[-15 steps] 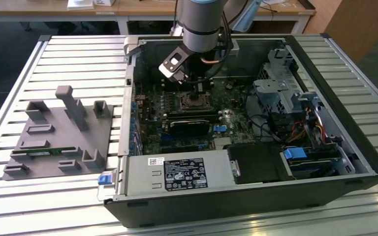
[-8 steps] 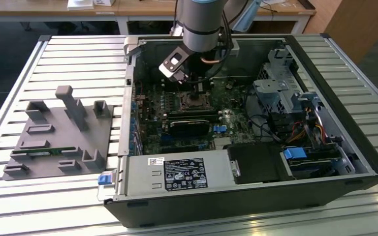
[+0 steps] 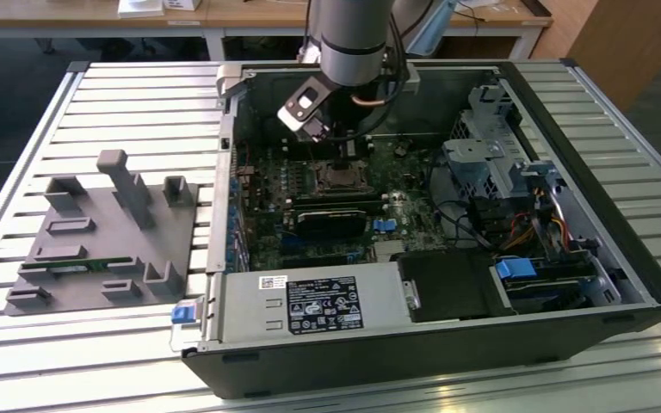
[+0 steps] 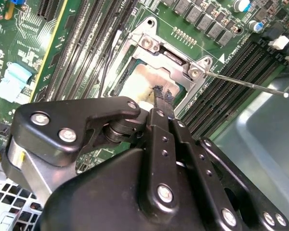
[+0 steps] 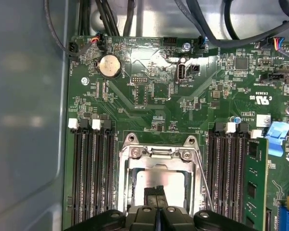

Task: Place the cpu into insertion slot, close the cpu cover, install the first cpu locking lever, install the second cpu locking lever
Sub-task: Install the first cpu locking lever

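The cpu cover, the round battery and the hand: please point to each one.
cpu cover (image 5: 160, 155): first wrist view, its metal bar between the screws.
round battery (image 5: 109, 66): first wrist view, its middle.
hand (image 5: 156, 193): first wrist view, between its fingertips.

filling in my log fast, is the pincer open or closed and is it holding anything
Pincer: closed, fingertips pressed together with nothing between them, tips just over the cpu.

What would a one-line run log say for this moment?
hand shut, tips above cpu | cpu cover flat around cpu | one locking lever sticking out free
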{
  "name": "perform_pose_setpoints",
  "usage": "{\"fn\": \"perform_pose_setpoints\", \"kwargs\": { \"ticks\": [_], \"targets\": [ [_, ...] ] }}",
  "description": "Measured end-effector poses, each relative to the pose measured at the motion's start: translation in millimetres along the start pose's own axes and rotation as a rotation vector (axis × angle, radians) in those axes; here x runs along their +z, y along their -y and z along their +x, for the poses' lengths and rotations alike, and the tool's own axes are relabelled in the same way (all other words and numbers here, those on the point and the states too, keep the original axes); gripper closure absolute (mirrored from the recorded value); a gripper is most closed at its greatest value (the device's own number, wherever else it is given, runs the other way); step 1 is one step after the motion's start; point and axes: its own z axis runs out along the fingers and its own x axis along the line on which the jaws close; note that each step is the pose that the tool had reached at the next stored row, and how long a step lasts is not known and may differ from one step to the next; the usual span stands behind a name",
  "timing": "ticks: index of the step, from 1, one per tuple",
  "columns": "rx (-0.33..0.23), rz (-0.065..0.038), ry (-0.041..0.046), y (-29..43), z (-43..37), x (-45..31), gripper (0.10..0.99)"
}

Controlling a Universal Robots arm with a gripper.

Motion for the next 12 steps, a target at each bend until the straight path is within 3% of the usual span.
{"fn": "perform_pose_setpoints", "kwargs": {
  "ticks": [8,12],
  "targets": [
    [0.0,0.0,0.0,-0.1,0.4,-9.8,0.98],
    [0.0,0.0,-0.0002,-0.2,0.7,-18.9,0.98]
  ]
}}
